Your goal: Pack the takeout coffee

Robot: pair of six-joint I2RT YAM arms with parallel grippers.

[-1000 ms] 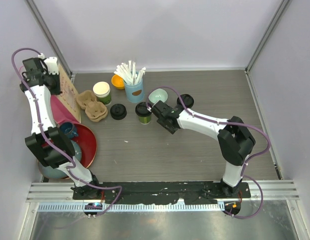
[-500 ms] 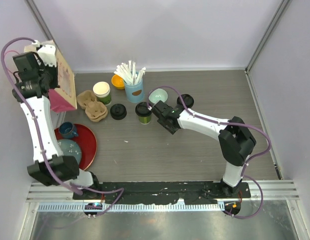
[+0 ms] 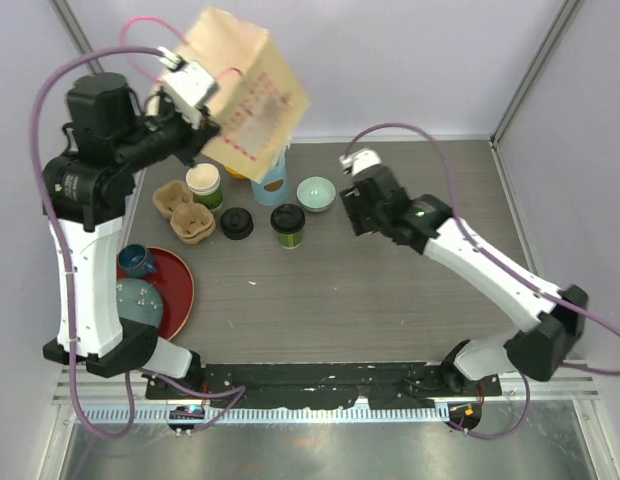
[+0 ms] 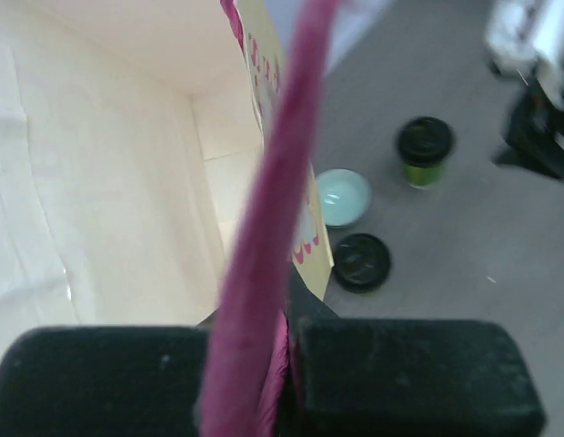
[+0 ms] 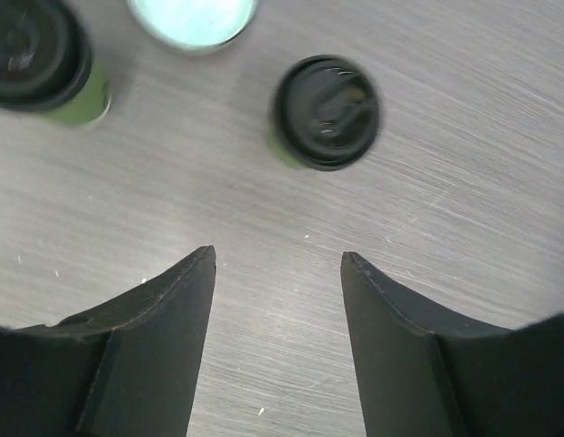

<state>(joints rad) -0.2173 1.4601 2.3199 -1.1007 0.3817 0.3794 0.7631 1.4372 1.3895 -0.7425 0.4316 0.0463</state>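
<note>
My left gripper (image 3: 197, 88) is raised high at the back left, shut on the pink handle and rim of a tan paper bag (image 3: 245, 95). The bag hangs tilted, and its pale inside (image 4: 118, 182) fills the left part of the left wrist view. One lidded green takeout coffee cup (image 3: 287, 224) stands mid-table. In the right wrist view another lidded cup (image 5: 325, 113) stands just ahead of my open, empty right gripper (image 5: 277, 257). The first cup (image 5: 41, 66) is at that view's upper left. A lidless green cup (image 3: 203, 185) and a loose black lid (image 3: 236, 222) stand further left.
A pale green bowl (image 3: 316, 192) sits between the lidded cups. The blue cup of straws (image 3: 273, 181) is partly hidden behind the bag. A cardboard cup carrier (image 3: 184, 212) lies at the left, near a red plate (image 3: 178, 290) holding a blue mug (image 3: 136, 260).
My left arm has swung the bag from the far left wall up and rightward over the table's back. My right gripper has drawn away from the middle cup, risen and moved right.
</note>
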